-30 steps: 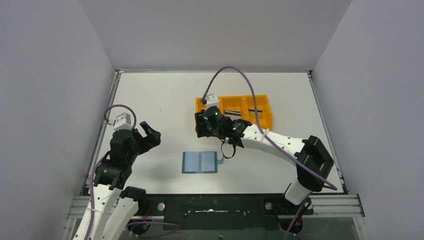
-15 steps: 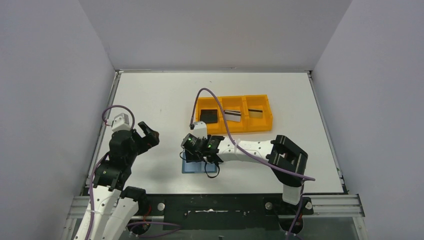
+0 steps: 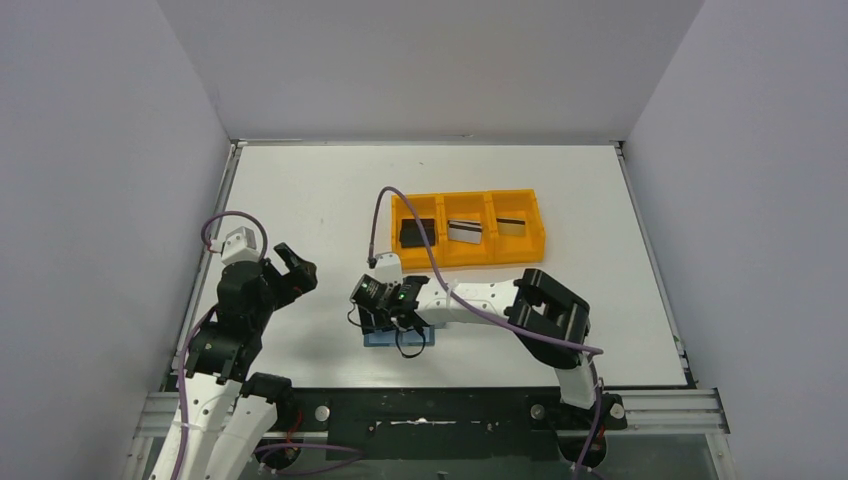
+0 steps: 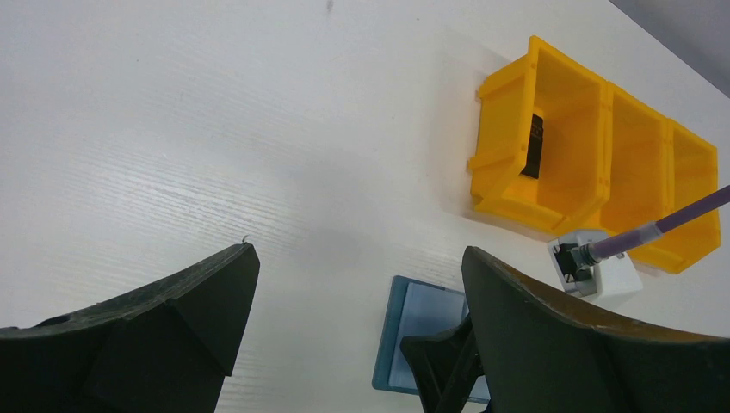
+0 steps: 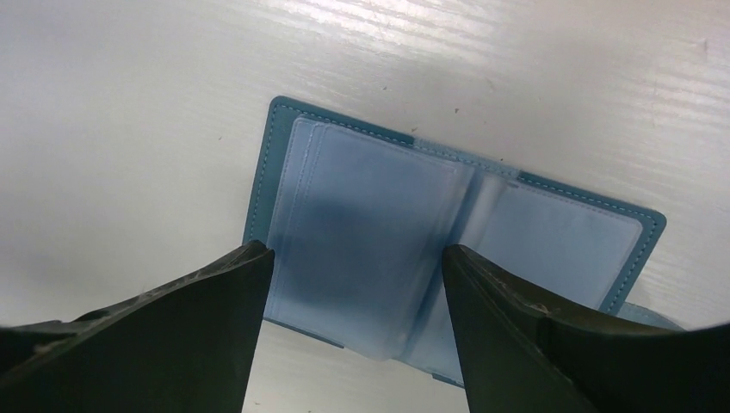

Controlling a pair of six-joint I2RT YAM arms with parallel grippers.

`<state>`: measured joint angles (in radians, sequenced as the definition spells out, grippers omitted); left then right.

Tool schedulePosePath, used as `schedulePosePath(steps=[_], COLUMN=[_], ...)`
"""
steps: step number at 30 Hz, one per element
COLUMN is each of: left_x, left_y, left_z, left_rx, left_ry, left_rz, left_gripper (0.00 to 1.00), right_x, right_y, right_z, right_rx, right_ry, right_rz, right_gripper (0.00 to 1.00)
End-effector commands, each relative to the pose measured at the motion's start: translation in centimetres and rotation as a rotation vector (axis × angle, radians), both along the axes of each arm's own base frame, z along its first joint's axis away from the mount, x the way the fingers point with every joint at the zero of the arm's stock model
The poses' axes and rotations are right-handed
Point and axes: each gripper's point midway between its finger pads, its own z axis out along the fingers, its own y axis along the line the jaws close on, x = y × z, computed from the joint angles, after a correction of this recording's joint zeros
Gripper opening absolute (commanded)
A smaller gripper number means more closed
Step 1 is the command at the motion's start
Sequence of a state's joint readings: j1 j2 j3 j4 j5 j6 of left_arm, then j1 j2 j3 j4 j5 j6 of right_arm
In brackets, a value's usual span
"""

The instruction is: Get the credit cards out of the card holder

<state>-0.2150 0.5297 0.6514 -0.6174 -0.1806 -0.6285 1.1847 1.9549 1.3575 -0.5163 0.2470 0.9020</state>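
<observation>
Near edge of the white tabletop (image 3: pixel 320 190), about centre: a small teal-blue folding card holder (image 5: pixel 387 232) lies open flat, pale blue-grey pockets up. The right gripper (image 5: pixel 355 254) hangs low over the half toward the left edge, fingers spread, holding nothing. Cannot tell if any pocket is occupied.

Risk: closing here may pinch a soft pocket instead of a card and drag or lift the unpinned holder.

The left gripper (image 4: pixel 360 256), fingers wide and empty, is well apart toward the left edge.

Farther back, an orange three-compartment plastic tray (image 3: pixel 500 255) holds thin flat credit cards (image 3: pixel 463 231), at least one per bin.
</observation>
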Motion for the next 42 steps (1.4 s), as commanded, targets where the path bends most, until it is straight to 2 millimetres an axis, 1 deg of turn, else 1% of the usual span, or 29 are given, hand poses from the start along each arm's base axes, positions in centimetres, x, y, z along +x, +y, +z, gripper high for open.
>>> schedulePosePath(steps=[1, 3, 6, 8, 11, 12, 15, 20, 22, 25, 26, 27, 28, 31, 32, 34, 38, 42], left_x=[0.4, 0.3, 0.4, 0.4, 0.4, 0.4, 0.3, 0.4, 0.4, 0.4, 0.4, 0.4, 0.4, 0.4, 0.4, 0.3, 0.2, 0.2], left_y=[0.3, 0.3, 0.3, 0.3, 0.3, 0.3, 0.3, 0.3, 0.2, 0.2, 0.2, 0.2, 0.2, 0.2, 0.2, 0.4, 0.7, 0.8], left_z=[1.6, 1.6, 1.5, 1.6, 1.6, 1.6, 1.6, 1.5, 1.6, 1.5, 1.4, 1.5, 1.5, 1.6, 1.7, 1.8, 1.9, 2.0], left_rx=[-0.012, -0.013, -0.012, -0.014, -0.014, -0.014, -0.014, -0.014, -0.015, -0.014, -0.014, -0.014, -0.014, -0.015, -0.015, -0.014, -0.012, -0.015], left_ry=[-0.051, -0.053, -0.050, -0.052, -0.054, -0.054, -0.054, -0.053, -0.053, -0.050, -0.050, -0.052, -0.053, -0.057, -0.059, -0.062, -0.067, -0.072], left_rz=[0.026, 0.023, 0.022, 0.022, 0.023, 0.024, 0.023, 0.020, 0.018, 0.017, 0.016, 0.014, 0.015, 0.015, 0.018, 0.024, 0.044, 0.045], left_gripper=[0.90, 0.90, 0.90, 0.90, 0.90, 0.90, 0.90, 0.90, 0.90, 0.90, 0.90, 0.90, 0.90, 0.90, 0.90, 0.90, 0.90, 0.91], right_x=[0.0, -0.1, -0.2, 0.0, 0.0, 0.1, 0.3, 0.9, 1.0, 1.1, 1.2, 1.3, 1.4, 2.2, 2.3, 2.5, 2.4, 2.4], right_y=[1.1, 0.3, -1.3, -2.2, -2.9, -2.8, -2.2, -0.9, -0.6, -0.6, -0.2, -0.2, -0.2, -1.2, -1.4, -1.6, -1.2, -0.9], right_z=[0.2, -1.0, -2.4, -2.9, -3.0, -2.7, -2.0, -0.8, -0.4, 0.2, 0.7, 1.0, 1.3, 1.9, 2.1, 2.5, 2.8, 2.7], right_rx=[0.002, -0.054, -0.146, -0.182, -0.200, -0.190, -0.146, -0.047, 0.000, 0.058, 0.091, 0.108, 0.122, 0.082, 0.064, 0.034, -0.002, -0.036], right_ry=[0.003, 0.020, 0.030, 0.020, 0.013, 0.008, -0.006, -0.002, -0.001, -0.004, -0.011, -0.013, -0.007, -0.028, -0.038, -0.054, -0.074, -0.088], right_rz=[0.000, -0.027, -0.060, -0.081, -0.098, -0.096, -0.084, -0.048, -0.041, -0.022, -0.011, 0.000, 0.010, -0.031, -0.031, -0.035, -0.048, -0.055], right_gripper=[0.74, 0.74, 0.73, 0.73, 0.66, 0.64, 0.53, 0.47, 0.41, 0.35, 0.34, 0.35, 0.38, 0.57, 0.62, 0.69, 0.74, 0.78])
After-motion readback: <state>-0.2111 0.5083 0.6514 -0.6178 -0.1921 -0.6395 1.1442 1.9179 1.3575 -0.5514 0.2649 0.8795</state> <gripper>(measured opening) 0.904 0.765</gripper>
